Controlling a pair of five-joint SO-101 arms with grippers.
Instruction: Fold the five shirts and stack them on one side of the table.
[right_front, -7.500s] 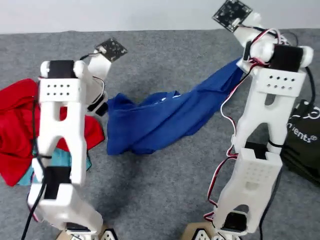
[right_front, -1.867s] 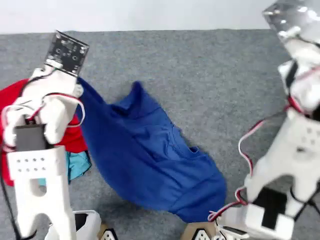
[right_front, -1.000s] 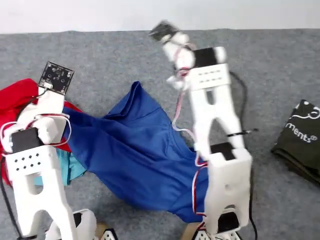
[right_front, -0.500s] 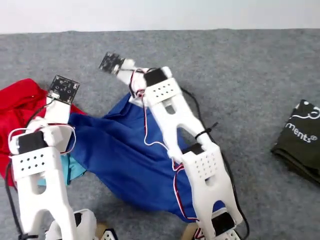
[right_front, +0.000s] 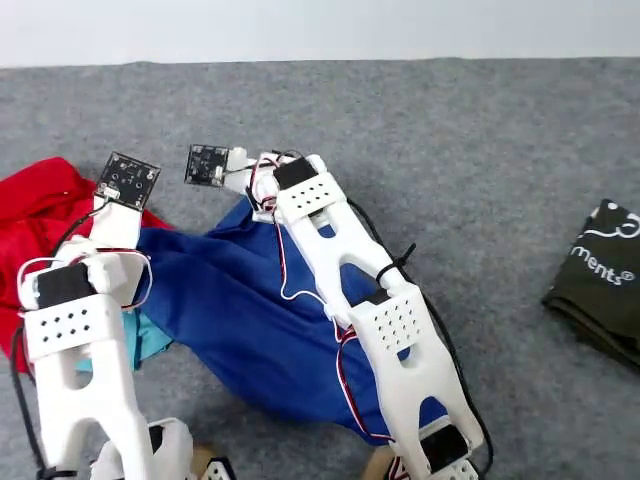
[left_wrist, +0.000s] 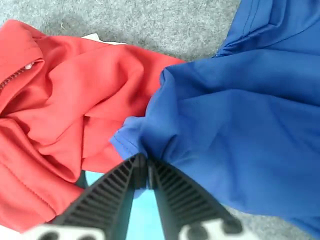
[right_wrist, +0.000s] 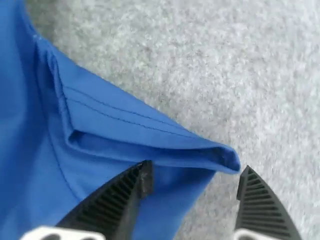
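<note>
1. R arm (right_front: 390, 330) has swung further left since 0.5 s ago, so its wrist now sits lower, over the far tip of the blue shirt (right_front: 230, 310). L arm (right_front: 75, 340) has hardly shifted.
2. Blue shirt lies crumpled on the left-centre of the table (right_front: 480, 150). It runs from the near edge between the arm bases up to a pointed far tip, and its left side overlaps the red shirt (right_front: 40, 200).
3. L gripper (left_wrist: 142, 167): fingers pinched tight on a bunched bit of the blue shirt's left edge, right where blue, red and teal shirt (right_front: 150, 335) meet.
4. R gripper (right_wrist: 196, 170): fingers spread wide, gripping nothing, hanging over the folded hem at the far tip. One finger is over blue cloth, the other over bare table.
5. R arm stretches diagonally from its near base across the blue shirt. L arm stands at near left, wrist above the red/blue join.
6. Red shirt is heaped at the left edge, with teal peeking out beside the L arm.
7. Dark folded shirt (right_front: 600, 270) sits at the right edge, well apart.
8. Grey table shows wide along the far side and between R arm and the dark folded shirt.
</note>
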